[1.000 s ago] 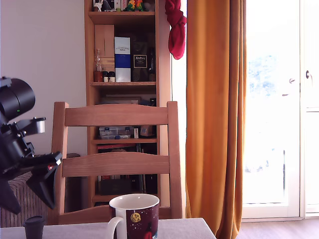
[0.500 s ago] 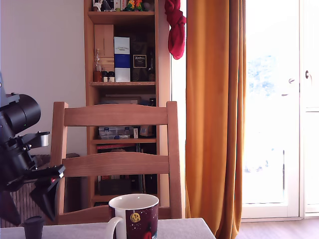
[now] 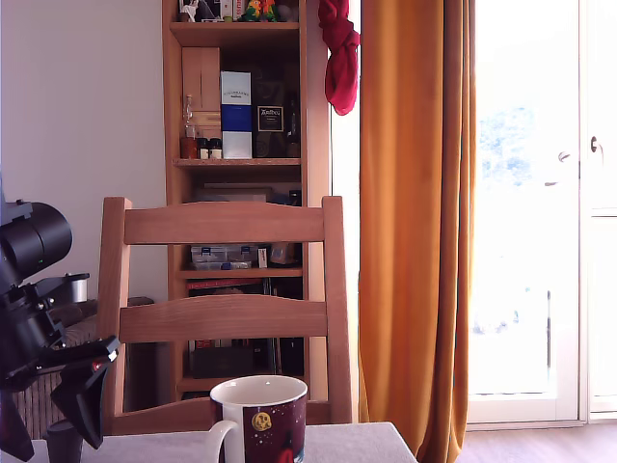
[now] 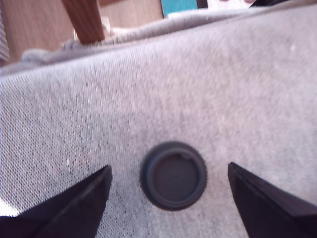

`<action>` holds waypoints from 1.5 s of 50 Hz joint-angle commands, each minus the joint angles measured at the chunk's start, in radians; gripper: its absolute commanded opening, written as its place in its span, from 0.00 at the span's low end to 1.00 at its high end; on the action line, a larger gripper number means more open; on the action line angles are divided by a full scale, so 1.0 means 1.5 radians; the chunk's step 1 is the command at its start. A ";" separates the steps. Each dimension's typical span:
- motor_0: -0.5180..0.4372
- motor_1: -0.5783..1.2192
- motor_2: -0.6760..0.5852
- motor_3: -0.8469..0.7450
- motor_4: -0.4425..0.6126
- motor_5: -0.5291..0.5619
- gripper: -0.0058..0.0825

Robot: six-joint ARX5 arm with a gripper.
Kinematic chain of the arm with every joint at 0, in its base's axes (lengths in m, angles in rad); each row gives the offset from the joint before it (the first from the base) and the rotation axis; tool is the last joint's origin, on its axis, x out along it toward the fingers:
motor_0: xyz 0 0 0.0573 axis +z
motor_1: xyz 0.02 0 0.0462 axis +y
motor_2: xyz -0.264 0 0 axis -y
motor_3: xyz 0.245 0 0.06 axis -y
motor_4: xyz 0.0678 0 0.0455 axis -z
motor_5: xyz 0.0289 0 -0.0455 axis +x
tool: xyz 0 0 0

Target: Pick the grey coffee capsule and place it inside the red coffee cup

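Now: small dark grey tapered coffee capsule [image 4: 173, 175] upright on grey cloth, well left of dark red ceramic mug [image 3: 270, 421] in exterior view. Black gripper [image 4: 168, 186] fingers spread, straddling capsule, not touching. Likely light, rigid, smooth; grip opposite sides below rim.

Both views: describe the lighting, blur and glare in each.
Exterior view: window overexposed to white, backlighting the room; arm and tool are dark, the red coffee cup reasonably sharp. Wrist view: soft, even light; the grey coffee capsule slightly blurred; tool fingers near-black silhouettes.
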 commanded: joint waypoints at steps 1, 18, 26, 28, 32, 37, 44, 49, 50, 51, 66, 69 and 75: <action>0.002 0.010 0.001 0.012 0.000 -0.005 0.83; 0.002 0.010 0.002 0.022 -0.001 -0.004 0.36; 0.002 0.010 0.002 0.044 0.002 -0.004 0.35; 0.002 0.010 0.002 0.047 0.008 -0.004 0.35; 0.002 0.009 0.005 0.045 0.035 -0.004 0.35; 0.002 0.002 0.009 0.031 0.070 -0.004 0.35; 0.002 -0.023 0.009 0.014 0.109 -0.005 0.35; 0.001 -0.048 0.009 0.011 0.144 -0.018 0.35; 0.000 -0.054 0.009 0.010 0.153 -0.020 0.35; -0.001 -0.060 0.009 0.009 0.162 -0.023 0.35; -0.051 -0.157 0.009 0.017 0.230 -0.060 0.35; -0.069 -0.167 0.009 0.021 0.232 -0.069 0.35; -0.110 -0.171 0.009 0.032 0.232 -0.083 0.35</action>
